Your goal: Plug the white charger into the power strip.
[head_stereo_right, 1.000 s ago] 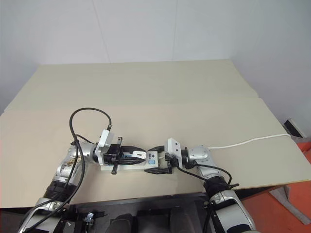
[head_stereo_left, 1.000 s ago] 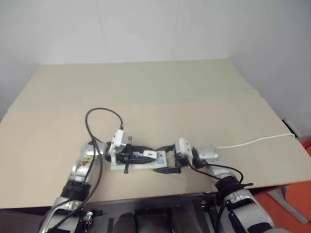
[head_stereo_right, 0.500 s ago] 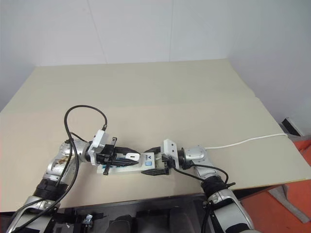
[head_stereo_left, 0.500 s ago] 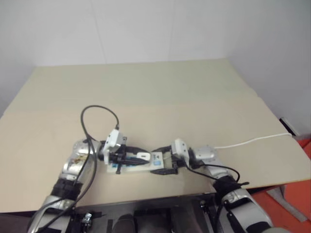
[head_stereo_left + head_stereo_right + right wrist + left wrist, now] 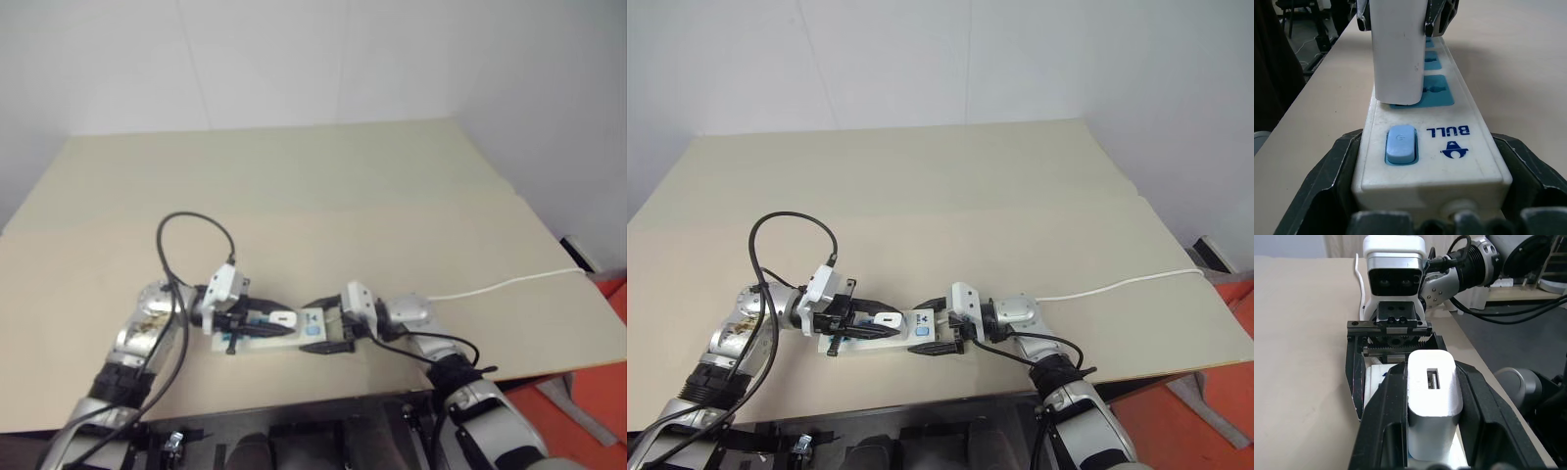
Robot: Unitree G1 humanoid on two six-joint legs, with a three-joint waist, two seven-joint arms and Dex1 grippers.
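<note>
The power strip (image 5: 1464, 161) lies along the table's front edge, its blue end button (image 5: 1399, 143) towards my right arm. My right gripper (image 5: 324, 329) is shut on that end, one black finger (image 5: 1327, 171) on each long side. My left gripper (image 5: 1432, 382) is shut on the white charger (image 5: 1431, 404) from the opposite side. The white charger (image 5: 1398, 49) stands upright on the blue socket face (image 5: 1437, 96) nearest the button, and its lower end meets that face. Its prongs are hidden. Two more blue sockets lie behind it.
The strip's thin white cord (image 5: 509, 285) runs right across the beige table (image 5: 323, 186) to its right edge. A black cable (image 5: 191, 230) loops above my left forearm. The table's front edge is just below both grippers.
My left gripper, the charger and the strip have drifted slightly left along the front edge. Both grips look unchanged.
</note>
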